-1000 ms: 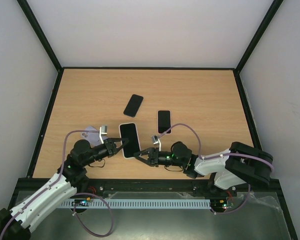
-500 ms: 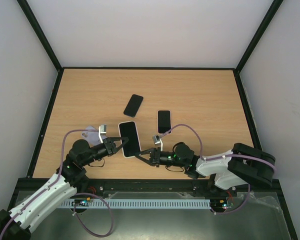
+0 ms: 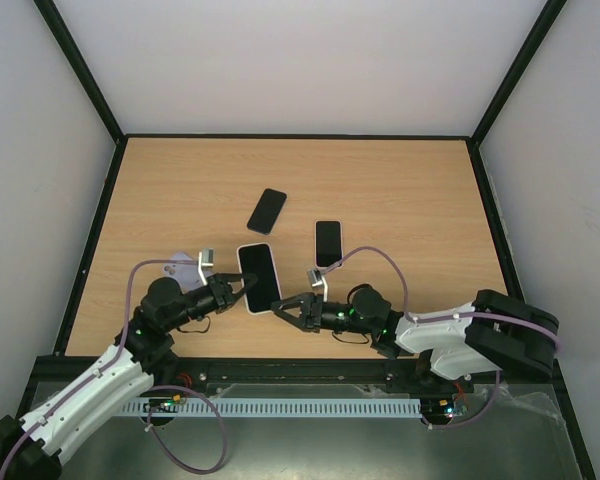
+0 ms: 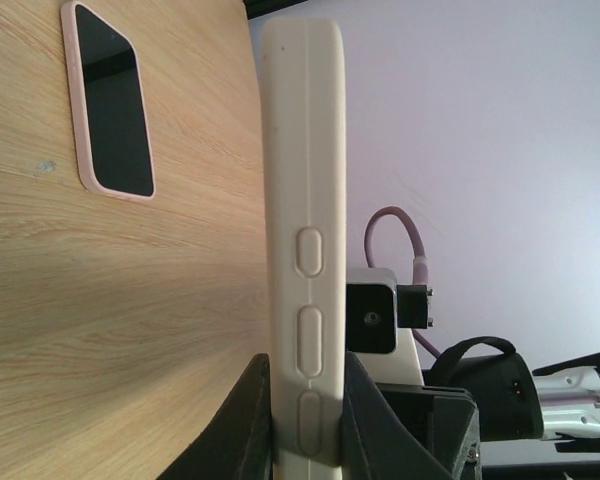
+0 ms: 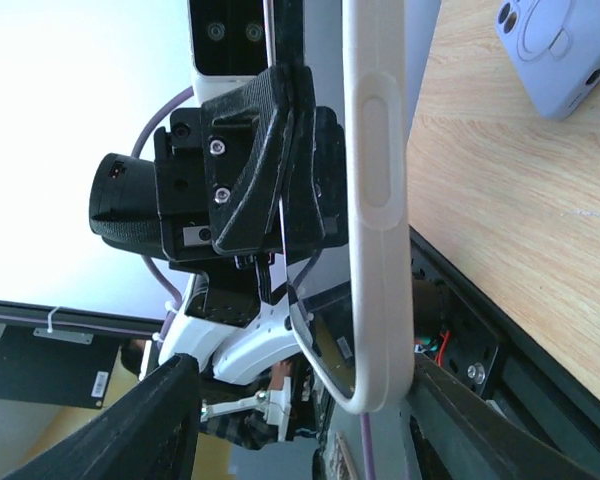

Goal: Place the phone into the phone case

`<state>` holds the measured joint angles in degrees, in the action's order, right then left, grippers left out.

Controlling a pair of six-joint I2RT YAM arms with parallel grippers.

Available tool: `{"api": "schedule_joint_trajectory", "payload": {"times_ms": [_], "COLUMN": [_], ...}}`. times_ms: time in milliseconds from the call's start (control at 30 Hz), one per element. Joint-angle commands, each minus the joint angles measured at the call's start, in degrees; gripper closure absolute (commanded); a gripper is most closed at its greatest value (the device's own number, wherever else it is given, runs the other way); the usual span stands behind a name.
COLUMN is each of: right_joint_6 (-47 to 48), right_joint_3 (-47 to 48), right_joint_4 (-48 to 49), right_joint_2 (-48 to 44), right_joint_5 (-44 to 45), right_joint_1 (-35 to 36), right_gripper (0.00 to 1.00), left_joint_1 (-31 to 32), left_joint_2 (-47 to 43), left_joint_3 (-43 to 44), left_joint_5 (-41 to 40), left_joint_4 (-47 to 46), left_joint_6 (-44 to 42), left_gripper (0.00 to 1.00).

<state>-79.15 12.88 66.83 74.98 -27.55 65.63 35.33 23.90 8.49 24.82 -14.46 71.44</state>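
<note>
Wood table [image 3: 400, 200]: left hand [image 3: 243, 289] hides phone [image 3: 261, 272] edge.

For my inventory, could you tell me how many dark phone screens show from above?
3: black phone mid-table; pink-cased phone right of it; white-cased phone in the left pincer. None seem hidden.

Cream phone case [image 4: 305, 200] in left hand [image 4: 306, 425]

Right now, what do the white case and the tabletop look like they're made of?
The white case looks like soft silicone or rubbery plastic, matte, judging by its moulded button bumps and rounded edges. The tabletop shows printed-looking wood grain, likely laminate rather than solid wood, smooth with a faint sheen.
</note>
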Motion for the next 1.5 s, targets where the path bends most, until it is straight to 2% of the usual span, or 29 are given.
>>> {"api": "schedule_joint_trajectory", "payload": {"times_ms": [0,267,333,400,533,700,800,1000,1133,1200,1300,1467], "right_joint_6": [2.51,4.43,4.60,5.17,7.65,14.15,17.28,22.19,22.50,23.23,24.03,23.50], "right_joint_3": [0.94,2.75,2.43,2.36,2.77,5.53,8.03,13.88,15.58,16.71,18.20,18.52], "right_joint_4": [-1.74,-2.93,-3.14,-4.21,-8.50,-24.21,-31.81,-42.98,-43.40,-46.05,-50.40,-47.86], "right_joint_2": [-1.47,-1.38,-2.02,-2.54,-4.52,-11.94,-15.48,-16.77,-16.29,-15.26,-14.05,-13.77], "right_joint_5": [2.39,2.96,3.76,4.09,5.05,9.99,13.43,17.07,16.71,17.99,21.33,18.87], "right_joint_1": [0.23,0.21,0.22,0.23,0.21,0.20,0.22,0.13,0.16,0.13,0.14,-0.05], "right_gripper": [0.47,0.89,0.95,0.95,0.79,0.54,0.46,0.32,0.27,0.18,0.15,0.14], "left_joint_1": [-0.24,-0.27,-0.35,-0.35,-0.29,-0.34,-0.33,-0.29,-0.26,-0.27,-0.26,-0.20], "left_joint_2": [-1.95,-0.74,-0.79,-0.87,-0.46,-1.73,-2.46,-3.07,-3.42,-4.26,-5.03,-4.64], "left_joint_3": [-1.05,-1.49,-1.25,-1.01,0.05,0.57,1.59,2.25,3.14,3.04,3.32,4.14], "left_joint_5": [0.72,2.24,2.46,3.06,4.96,9.56,12.70,18.89,19.02,18.83,18.25,19.63], "left_joint_4": [-6.12,-5.44,-4.71,-4.79,-2.91,0.36,3.30,4.79,7.59,7.80,8.32,6.77], "left_joint_6": [2.88,2.98,2.68,2.50,1.06,-2.04,-4.73,-7.86,-9.98,-9.92,-9.87,-9.48], "left_gripper": [0.98,0.98,0.98,0.98,0.98,0.98,0.98,0.98,0.98,0.98,0.98,0.98]}}
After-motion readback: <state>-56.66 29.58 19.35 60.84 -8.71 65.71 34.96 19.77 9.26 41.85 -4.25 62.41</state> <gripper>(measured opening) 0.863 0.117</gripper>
